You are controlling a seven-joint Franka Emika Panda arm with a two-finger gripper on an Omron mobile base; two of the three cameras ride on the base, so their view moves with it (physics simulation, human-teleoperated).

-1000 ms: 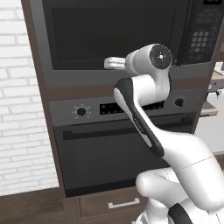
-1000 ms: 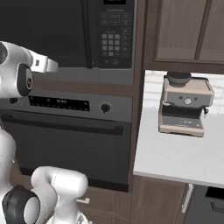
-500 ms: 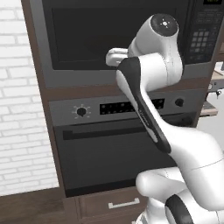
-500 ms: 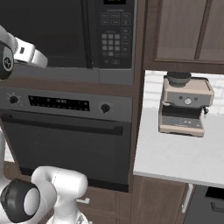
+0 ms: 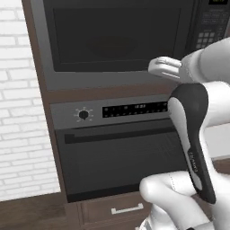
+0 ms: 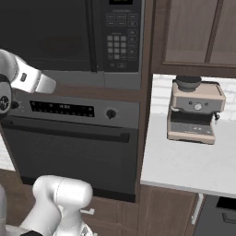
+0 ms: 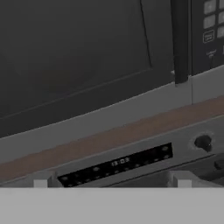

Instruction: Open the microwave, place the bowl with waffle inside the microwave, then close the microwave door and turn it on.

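While the microwave door point(image 5: 117, 38) sits flush and shut in the microwave point(image 6: 73, 39), nothing of the task looks done: opening, loading, closing and starting all remain. The gripper point(image 5: 162, 68) hangs just below that door's lower edge; its pincer is spread.

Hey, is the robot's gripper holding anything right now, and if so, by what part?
Nothing is held. The gripper is open with bare fingertips, facing the closed grey-framed microwave door above the dark oven.
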